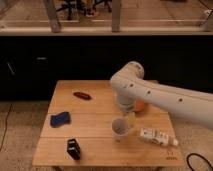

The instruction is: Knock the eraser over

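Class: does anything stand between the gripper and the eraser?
The white cup stands right beside the gripper, on the side toward the eraser at the table's front left. Past the cup, nothing visible lies between them.

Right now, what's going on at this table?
A robot arm reaches over the wooden table; its gripper hangs beside the white cup, mid-table. The eraser it should knock over sits untouched near the front left edge, well apart from the gripper. The blue pad, brown object and white bottle lie unhandled.
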`<state>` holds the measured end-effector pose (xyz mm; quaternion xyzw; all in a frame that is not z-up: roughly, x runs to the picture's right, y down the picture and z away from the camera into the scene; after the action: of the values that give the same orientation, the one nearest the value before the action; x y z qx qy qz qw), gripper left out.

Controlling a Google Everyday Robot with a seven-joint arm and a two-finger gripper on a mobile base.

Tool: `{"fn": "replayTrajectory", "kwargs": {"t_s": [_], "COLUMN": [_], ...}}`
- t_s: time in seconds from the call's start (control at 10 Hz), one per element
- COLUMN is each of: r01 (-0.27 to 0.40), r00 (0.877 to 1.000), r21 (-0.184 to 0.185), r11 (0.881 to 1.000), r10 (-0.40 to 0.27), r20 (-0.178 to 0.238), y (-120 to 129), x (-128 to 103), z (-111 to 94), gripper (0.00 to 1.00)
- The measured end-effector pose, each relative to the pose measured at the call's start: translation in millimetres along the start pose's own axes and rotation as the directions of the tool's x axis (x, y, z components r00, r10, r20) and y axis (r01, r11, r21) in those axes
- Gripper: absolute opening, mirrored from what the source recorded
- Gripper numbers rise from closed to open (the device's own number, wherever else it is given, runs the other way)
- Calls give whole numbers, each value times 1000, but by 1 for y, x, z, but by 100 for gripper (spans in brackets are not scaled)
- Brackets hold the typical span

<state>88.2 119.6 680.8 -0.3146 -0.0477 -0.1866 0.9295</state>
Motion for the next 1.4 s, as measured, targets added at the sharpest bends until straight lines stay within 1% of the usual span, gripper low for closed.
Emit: {"fn": "replayTrajectory", "kwargs": {"t_s": [0.4, 1.4], "r01": [35, 102], "r00": [999, 994], "r21": [2, 31], "r11": [999, 994], "r10": [-35, -103], "r20": [9, 23], "y": [-2, -11], "x": [-11, -33], "z": [5, 22], "gripper": [80, 80]}}
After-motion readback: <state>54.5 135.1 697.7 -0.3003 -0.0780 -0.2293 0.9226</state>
